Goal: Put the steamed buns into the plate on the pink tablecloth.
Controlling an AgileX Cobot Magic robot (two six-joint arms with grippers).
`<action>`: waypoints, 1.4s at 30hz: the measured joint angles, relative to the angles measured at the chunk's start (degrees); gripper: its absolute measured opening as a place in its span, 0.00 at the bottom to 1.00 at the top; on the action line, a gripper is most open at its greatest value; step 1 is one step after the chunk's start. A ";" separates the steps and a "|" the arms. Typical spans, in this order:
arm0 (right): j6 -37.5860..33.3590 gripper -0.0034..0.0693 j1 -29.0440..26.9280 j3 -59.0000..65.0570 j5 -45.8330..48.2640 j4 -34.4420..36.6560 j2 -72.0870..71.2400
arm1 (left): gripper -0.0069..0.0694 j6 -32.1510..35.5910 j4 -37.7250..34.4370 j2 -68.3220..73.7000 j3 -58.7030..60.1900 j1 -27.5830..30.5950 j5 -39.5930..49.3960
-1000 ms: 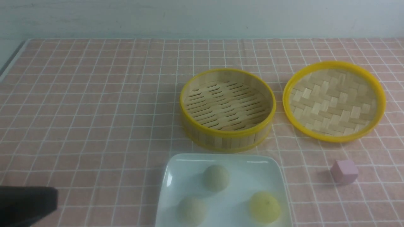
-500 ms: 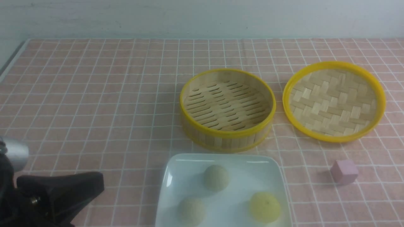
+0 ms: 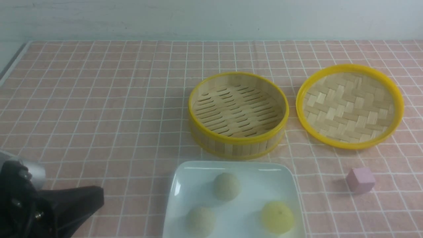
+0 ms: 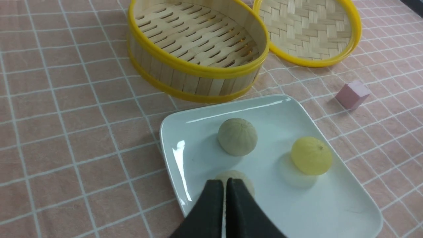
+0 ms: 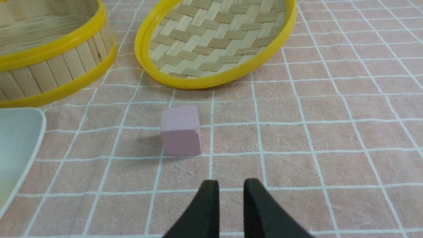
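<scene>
The white square plate lies on the pink tablecloth at the front centre. Three steamed buns sit in it: a beige one, a second beige one and a yellow-green one. My left gripper hovers at the front left, left of the plate, shut and empty. In the left wrist view its jaws are pressed together and hide part of the near beige bun. My right gripper is empty with its jaws part open, just short of a small pink cube.
A round yellow-rimmed bamboo steamer basket stands empty behind the plate. Its woven lid lies upturned to the right. The pink cube sits right of the plate. The tablecloth's left edge runs along the far left.
My left gripper came further into the front view from the lower left, then eased back and down a little. The buns, plate, basket and lid have not moved.
</scene>
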 joint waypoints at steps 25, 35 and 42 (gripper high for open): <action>0.00 0.27 0.00 0.00 0.00 0.00 0.00 | 0.17 12.51 0.19 -29.57 29.54 39.17 -9.19; 0.00 0.28 0.00 0.00 0.00 0.00 0.00 | 0.18 10.66 1.51 -29.57 29.49 39.17 -6.91; 0.00 0.30 0.00 0.00 0.00 0.00 0.00 | 0.19 10.60 1.51 -29.57 29.49 39.17 -6.87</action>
